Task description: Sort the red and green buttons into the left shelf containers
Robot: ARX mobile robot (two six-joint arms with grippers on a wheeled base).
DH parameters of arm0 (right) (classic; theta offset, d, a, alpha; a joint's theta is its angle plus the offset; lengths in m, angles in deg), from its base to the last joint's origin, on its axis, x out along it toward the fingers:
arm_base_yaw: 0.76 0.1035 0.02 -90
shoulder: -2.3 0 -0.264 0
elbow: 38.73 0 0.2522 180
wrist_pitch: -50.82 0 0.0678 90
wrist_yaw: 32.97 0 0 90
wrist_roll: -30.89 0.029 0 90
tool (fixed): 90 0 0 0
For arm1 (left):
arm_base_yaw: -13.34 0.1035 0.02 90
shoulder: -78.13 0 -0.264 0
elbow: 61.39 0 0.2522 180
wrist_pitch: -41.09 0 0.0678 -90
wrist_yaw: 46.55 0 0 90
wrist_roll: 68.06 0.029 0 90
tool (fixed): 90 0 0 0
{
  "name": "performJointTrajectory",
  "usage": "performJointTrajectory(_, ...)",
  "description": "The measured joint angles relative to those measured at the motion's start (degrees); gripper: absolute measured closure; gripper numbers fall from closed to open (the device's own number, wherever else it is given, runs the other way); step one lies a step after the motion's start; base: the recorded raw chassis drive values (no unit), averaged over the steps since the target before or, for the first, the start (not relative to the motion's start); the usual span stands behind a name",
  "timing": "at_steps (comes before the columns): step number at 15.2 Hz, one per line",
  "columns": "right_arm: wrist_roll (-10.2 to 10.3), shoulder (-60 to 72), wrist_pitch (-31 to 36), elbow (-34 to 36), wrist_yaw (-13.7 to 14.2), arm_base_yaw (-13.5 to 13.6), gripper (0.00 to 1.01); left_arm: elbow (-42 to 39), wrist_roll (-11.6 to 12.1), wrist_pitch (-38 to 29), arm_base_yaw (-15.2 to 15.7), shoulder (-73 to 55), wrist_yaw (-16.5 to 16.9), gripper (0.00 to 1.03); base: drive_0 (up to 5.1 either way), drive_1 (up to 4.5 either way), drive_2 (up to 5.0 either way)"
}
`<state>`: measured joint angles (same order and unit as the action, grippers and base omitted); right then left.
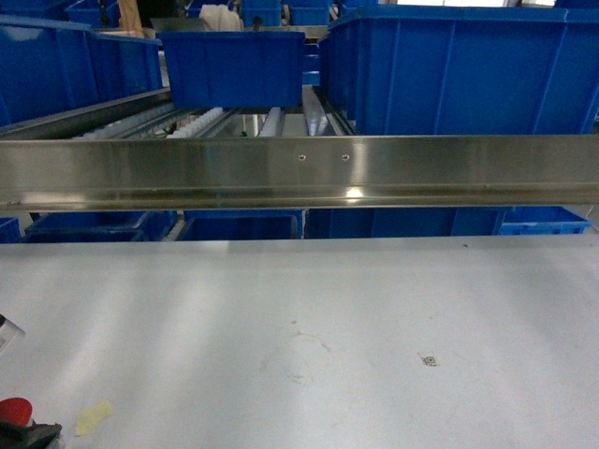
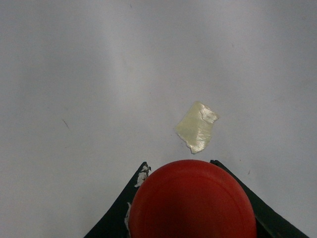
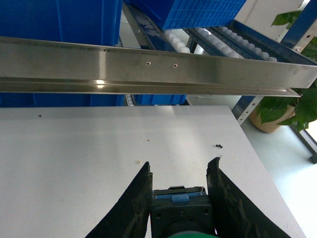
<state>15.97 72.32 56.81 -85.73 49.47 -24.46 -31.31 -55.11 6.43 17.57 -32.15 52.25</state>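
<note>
I'm mid-grasp, I judge: my left gripper (image 2: pixel 193 218) is closing its fingers around a red button (image 2: pixel 193 201), low over the table (image 1: pixel 299 327) just short of a tape scrap (image 2: pixel 197 126). My right gripper (image 3: pixel 179 198) clamps a dark button (image 3: pixel 179 208), green cap showing. Next I must lift past the steel rail (image 1: pixel 299 173) to the left bins (image 1: pixel 65 65).
</note>
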Motion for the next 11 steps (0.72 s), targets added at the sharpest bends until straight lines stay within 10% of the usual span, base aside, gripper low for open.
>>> performJointTrajectory(11, 0.00, 0.00, 0.00, 0.00, 0.00, 0.00, 0.72, -3.56, 1.77, 1.49, 0.33, 10.38, 0.26, 0.73, 0.0, 0.00, 0.0)
